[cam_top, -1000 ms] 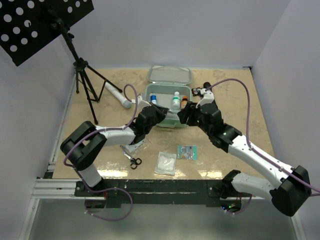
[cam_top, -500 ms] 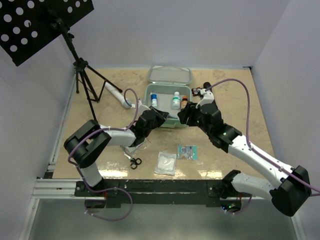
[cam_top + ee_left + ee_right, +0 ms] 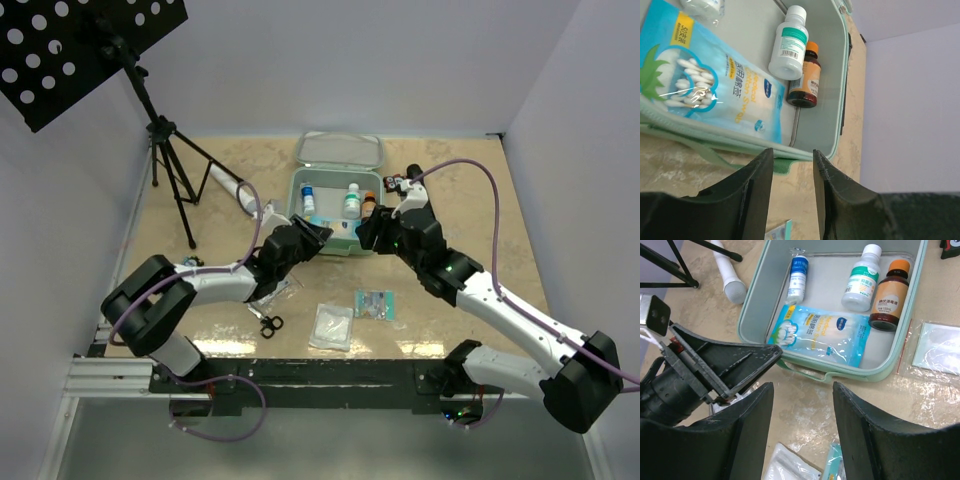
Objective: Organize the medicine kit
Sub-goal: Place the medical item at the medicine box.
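- Hovering just off the near-left corner of the medicine kit (image 3: 330,195), the left gripper (image 3: 790,165) has its jaws parted with nothing between them; the right gripper (image 3: 802,390) hangs over the near-right edge, also spread and empty
- the kit sits at the far middle of the table, lid thrown back; inside lie a cotton-swab packet (image 3: 820,335), a blue tube (image 3: 799,272), a white bottle (image 3: 862,277) and a brown bottle (image 3: 888,292)
- a gauze packet (image 3: 331,326), a small packet (image 3: 375,303) and scissors (image 3: 270,322) wait on the table near the arm bases
- risk: the two arms crowd the same near wall; a careless turn by either could knock the other
- risk: the case is rigid; a finger catching its rim would likely drag it and set the loose bottles rolling
- risk: the flat packets offer little to pinch; jaws coming down square may only push them along the table
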`<action>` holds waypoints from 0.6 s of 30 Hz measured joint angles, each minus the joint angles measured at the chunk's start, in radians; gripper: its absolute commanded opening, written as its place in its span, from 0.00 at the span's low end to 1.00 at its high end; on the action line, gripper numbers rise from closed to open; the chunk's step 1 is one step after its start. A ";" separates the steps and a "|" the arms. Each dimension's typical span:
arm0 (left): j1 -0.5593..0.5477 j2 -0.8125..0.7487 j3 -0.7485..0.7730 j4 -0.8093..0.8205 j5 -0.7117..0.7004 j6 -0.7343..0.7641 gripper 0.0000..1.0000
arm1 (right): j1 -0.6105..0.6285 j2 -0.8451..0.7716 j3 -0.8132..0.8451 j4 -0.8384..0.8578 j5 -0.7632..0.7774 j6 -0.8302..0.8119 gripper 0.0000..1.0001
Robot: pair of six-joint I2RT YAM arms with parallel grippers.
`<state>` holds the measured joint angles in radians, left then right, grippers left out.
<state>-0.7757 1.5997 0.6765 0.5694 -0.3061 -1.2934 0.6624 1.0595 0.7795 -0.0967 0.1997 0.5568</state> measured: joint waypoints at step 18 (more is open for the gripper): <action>0.000 -0.570 -0.136 -0.300 -0.042 0.213 0.41 | 0.000 0.248 0.083 0.023 0.001 -0.023 0.55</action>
<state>-0.7757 1.0302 0.5407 0.2691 -0.3485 -1.0805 0.6624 1.3075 0.8623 -0.0742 0.2005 0.5343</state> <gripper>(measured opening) 0.396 0.514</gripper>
